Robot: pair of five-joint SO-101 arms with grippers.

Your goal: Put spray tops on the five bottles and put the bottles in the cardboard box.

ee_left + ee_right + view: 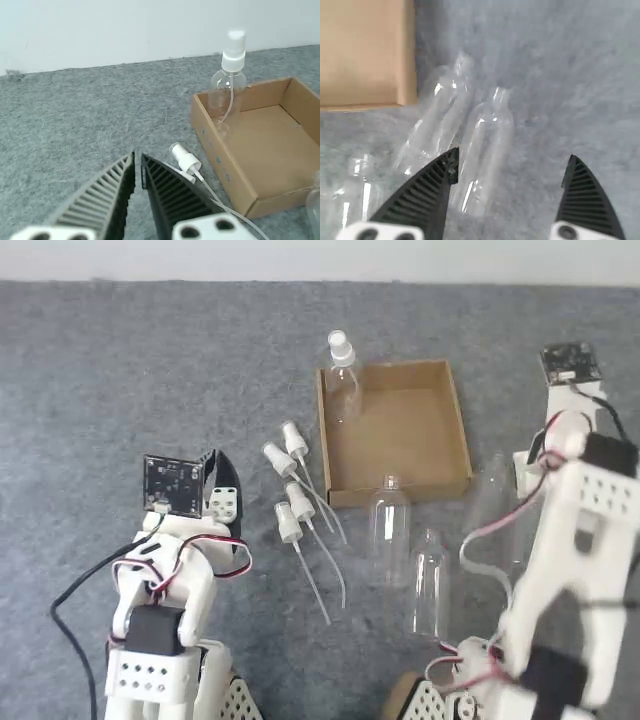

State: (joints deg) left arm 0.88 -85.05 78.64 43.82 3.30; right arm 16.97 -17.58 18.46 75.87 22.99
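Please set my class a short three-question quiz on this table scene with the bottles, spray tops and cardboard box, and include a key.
1. True or false: the right gripper stands open.
2. How many loose white spray tops lie on the grey carpet?
3. Where is the clear plastic bottle wearing a spray top? A: upright in the brown cardboard box; B: lying by the left arm; C: held in a gripper.
Key: 1 true; 2 four; 3 A.

Brown cardboard box (395,435), clear bottles (388,530), white spray tops (288,522), grey carpet (150,370)
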